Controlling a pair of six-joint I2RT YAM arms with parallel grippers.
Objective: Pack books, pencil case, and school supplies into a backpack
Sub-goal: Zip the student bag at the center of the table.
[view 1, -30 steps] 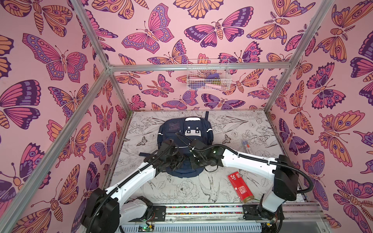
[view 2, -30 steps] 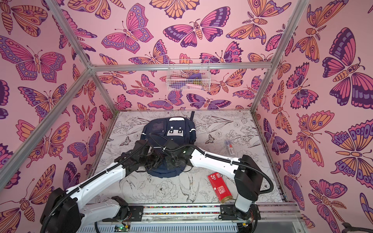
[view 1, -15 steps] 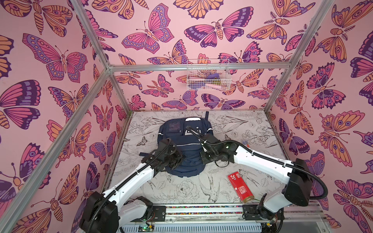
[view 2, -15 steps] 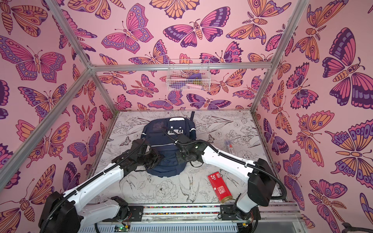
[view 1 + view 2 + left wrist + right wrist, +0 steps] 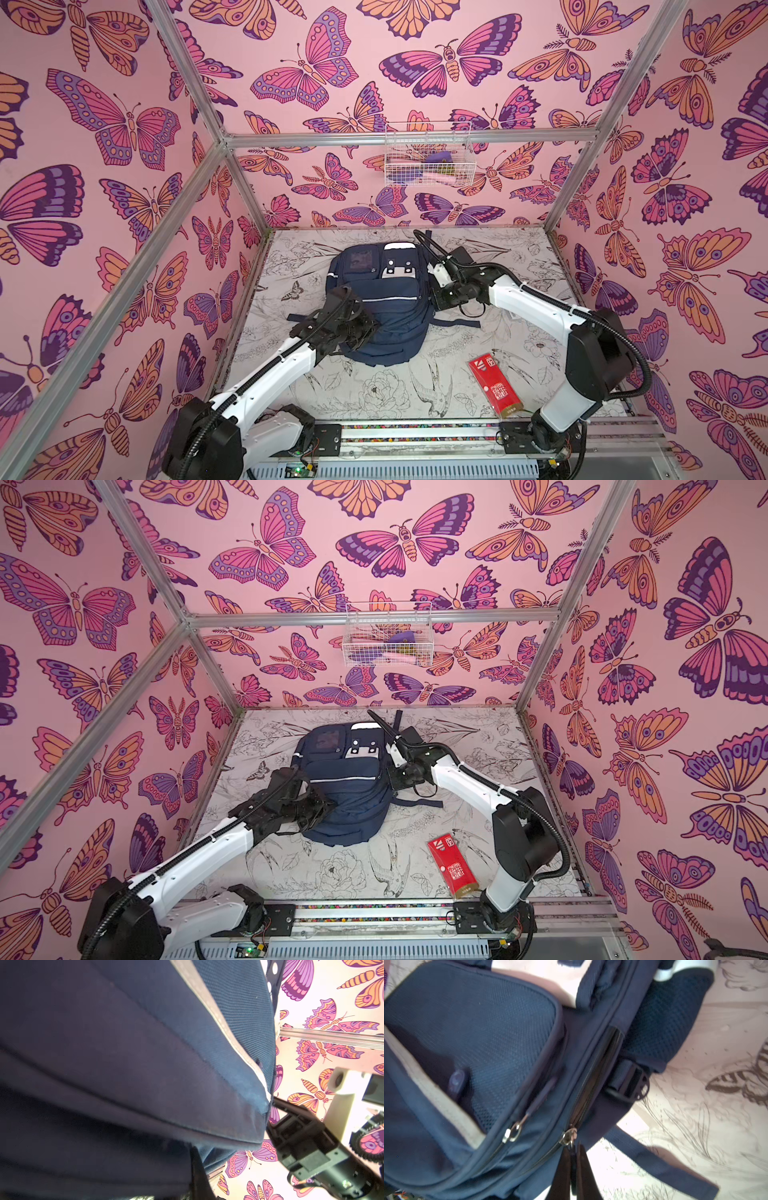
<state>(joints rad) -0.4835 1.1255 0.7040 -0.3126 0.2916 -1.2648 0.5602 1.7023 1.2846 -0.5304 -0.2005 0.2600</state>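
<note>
Backpack (image 5: 384, 309) in navy fabric lies flat, front side up, on the flower-printed worktop (image 5: 374, 395), with one arm at each of its flanks. Its end with the white dotted patch (image 5: 398, 270) points away from the arm bases.

The right gripper (image 5: 573, 1148) sits against the backpack's right flank, on the half nearer the patch. In the right wrist view its fingers (image 5: 563, 1169) are clamped together on the dark zip pull (image 5: 573, 1164) that hangs from a metal slider (image 5: 568, 1136). Beyond the slider the zip line shows as a dark glossy strip along the backpack's side. A second slider (image 5: 511, 1134) sits on the neighbouring zip, untouched. A black buckle (image 5: 631, 1082) and a loose strap (image 5: 654, 1159) stick out from under the backpack on that same side.

The left gripper (image 5: 368, 328) rests on the backpack's left flank, toward its bottom end. Its fingers are together. The left wrist view is filled so closely with navy fabric that I cannot tell whether any fold is pinched.

A red packet (image 5: 494, 384) lies flat on the worktop, well apart from the backpack, off its bottom right corner.
</note>
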